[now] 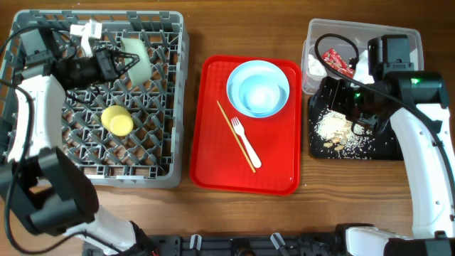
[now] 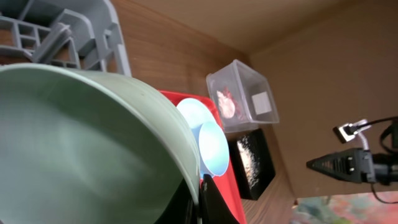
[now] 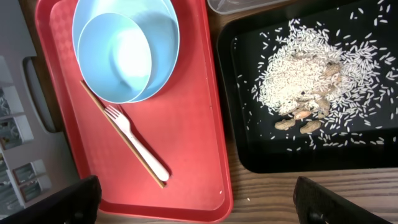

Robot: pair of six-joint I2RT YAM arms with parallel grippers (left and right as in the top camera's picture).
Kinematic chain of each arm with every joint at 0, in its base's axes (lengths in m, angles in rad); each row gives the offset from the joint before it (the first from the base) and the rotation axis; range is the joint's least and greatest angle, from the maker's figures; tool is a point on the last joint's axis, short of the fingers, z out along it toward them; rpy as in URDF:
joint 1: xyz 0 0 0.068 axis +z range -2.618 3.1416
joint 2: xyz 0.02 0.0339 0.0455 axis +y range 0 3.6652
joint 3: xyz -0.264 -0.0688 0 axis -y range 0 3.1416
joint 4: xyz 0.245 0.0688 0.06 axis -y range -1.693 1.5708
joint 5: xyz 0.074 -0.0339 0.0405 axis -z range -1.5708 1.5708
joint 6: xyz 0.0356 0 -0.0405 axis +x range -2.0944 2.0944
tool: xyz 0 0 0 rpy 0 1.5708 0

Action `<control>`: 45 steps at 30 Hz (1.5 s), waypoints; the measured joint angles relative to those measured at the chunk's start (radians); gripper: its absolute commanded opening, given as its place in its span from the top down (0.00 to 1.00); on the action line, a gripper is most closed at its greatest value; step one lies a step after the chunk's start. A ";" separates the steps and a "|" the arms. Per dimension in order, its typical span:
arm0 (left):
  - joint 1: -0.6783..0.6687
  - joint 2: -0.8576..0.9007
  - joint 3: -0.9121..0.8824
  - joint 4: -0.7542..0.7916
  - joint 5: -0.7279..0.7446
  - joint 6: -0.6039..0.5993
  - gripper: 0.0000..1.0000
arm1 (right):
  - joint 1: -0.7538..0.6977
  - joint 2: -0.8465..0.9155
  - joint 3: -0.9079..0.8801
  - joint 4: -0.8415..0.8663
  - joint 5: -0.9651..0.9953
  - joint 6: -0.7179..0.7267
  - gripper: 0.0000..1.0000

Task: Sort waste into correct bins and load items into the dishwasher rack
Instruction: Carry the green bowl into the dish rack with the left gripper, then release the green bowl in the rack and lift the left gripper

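Overhead: left end effector [image 1: 122, 62] is over the back of the grey rack [image 1: 178, 92], pinched on the rim of the light green bowl [image 1: 140, 60]. The bowl is on edge among the pegs; can't tell if it's seated. Yellow cup [image 1: 117, 119] is already in the rack. Red tray [image 1: 281, 163] in the middle of the table [image 1: 195, 28] carries the plate [image 1: 281, 75] with the bowl [image 1: 257, 96] in it, plus the fork [image 1: 245, 142] and the wooden stick [image 1: 229, 124]. Red wrapper [image 1: 338, 62] and tissue [image 1: 315, 67] are in the clear tub [image 1: 313, 32], rice crumbs [image 1: 335, 131] in the black tray [image 1: 316, 149]. Right end effector [image 1: 359, 117] hangs over the black tray.

Left wrist: the green bowl fills the frame, its rim clamped between the dark fingers [image 2: 214, 205] at the bottom edge. A rack corner [image 2: 81, 37] shows top left. Plate [image 2: 191, 111], bowl [image 2: 214, 146], tub [image 2: 245, 93] and black tray [image 2: 252, 162] are beyond.

Right wrist: right end effector [image 3: 196, 186] is spread wide and holds nothing. It looks down on the tray [image 3: 205, 124] with plate [image 3: 165, 31], bowl [image 3: 115, 56], fork [image 3: 134, 137] and stick [image 3: 102, 115]. Rice [image 3: 298, 74] is piled in the black tray [image 3: 233, 124].

Progress: waste looks sorted, cup is loaded, green bowl is going in. Left to load: plate, bowl, fork, stick.
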 measured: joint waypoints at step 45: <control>0.102 0.146 0.000 0.210 0.222 0.000 0.96 | 0.000 0.000 0.000 -0.026 0.000 -0.022 0.00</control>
